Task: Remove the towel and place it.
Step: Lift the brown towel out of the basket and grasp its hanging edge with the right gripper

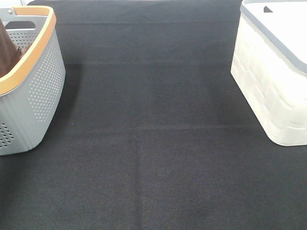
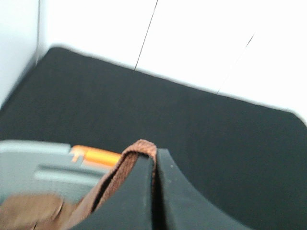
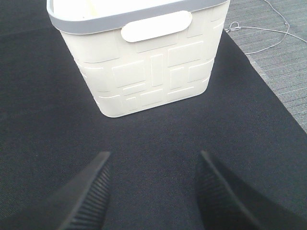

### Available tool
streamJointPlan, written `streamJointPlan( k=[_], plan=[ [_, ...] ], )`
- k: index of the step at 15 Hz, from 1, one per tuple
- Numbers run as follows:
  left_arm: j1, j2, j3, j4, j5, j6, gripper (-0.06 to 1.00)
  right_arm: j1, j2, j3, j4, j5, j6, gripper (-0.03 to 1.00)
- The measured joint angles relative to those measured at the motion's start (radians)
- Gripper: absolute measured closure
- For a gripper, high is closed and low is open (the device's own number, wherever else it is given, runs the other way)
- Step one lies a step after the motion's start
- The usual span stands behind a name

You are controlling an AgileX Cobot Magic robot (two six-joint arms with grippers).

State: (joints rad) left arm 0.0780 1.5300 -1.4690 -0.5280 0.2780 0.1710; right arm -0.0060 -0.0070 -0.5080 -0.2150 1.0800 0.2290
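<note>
Left wrist alone shows left claw (image 2: 155, 159) pinching towel (image 2: 138, 148).

1 grey basket (image 1: 43, 91), 1 cream basket (image 1: 268, 91), 1 brown towel (image 2: 139, 149), 1 black mat (image 1: 153, 143), 2 grippers (image 2: 156, 160) (image 3: 154, 153)

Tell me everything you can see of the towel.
The towel is reddish-brown cloth, fuzzy like microfibre. A folded edge is pinched between the shut jaws of the left gripper. A strip trails down from there toward the grey, orange-rimmed basket. The high camera shows only a dark brown sliver of cloth at that basket, at the picture's left edge, likely the same towel. No tag shows.
</note>
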Motion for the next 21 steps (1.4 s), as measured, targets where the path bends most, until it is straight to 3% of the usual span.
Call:
streamJointPlan(
  k=[2,3,6,8,10,15,17,19,21],
  plan=[
    [-0.080,-0.041,0.000,-0.010,-0.103,0.041,0.94,0.000,0.008,0.000,0.024,-0.006,-0.035,0.46],
    [-0.080,-0.041,0.000,-0.010,-0.103,0.041,0.94,0.000,0.008,0.000,0.024,-0.006,-0.035,0.46],
    [-0.199,-0.049,-0.029,-0.011,-0.167,0.079,0.94,0.000,0.097,-0.008,0.134,-0.054,-0.187,0.46],
    [-0.264,-0.049,-0.070,-0.012,-0.193,0.104,0.94,0.000,0.168,-0.013,0.241,-0.182,-0.278,0.46],
    [-0.336,-0.049,-0.113,-0.007,-0.223,0.125,0.94,0.004,0.266,-0.016,0.432,-0.340,-0.376,0.46],
    [-0.437,-0.049,-0.116,-0.005,-0.291,0.148,0.94,0.145,0.532,-0.025,0.781,-0.541,-0.737,0.46],
    [-0.473,-0.049,-0.116,0.003,-0.315,0.148,0.94,0.200,0.689,-0.085,0.893,-0.565,-0.883,0.43],
    [-0.528,-0.049,-0.116,0.033,-0.325,0.149,0.94,0.256,0.863,-0.200,0.952,-0.577,-1.003,0.37],
    [-0.571,-0.049,-0.116,0.047,-0.325,0.149,0.94,0.298,0.981,-0.282,0.965,-0.587,-1.030,0.36]
  ],
)
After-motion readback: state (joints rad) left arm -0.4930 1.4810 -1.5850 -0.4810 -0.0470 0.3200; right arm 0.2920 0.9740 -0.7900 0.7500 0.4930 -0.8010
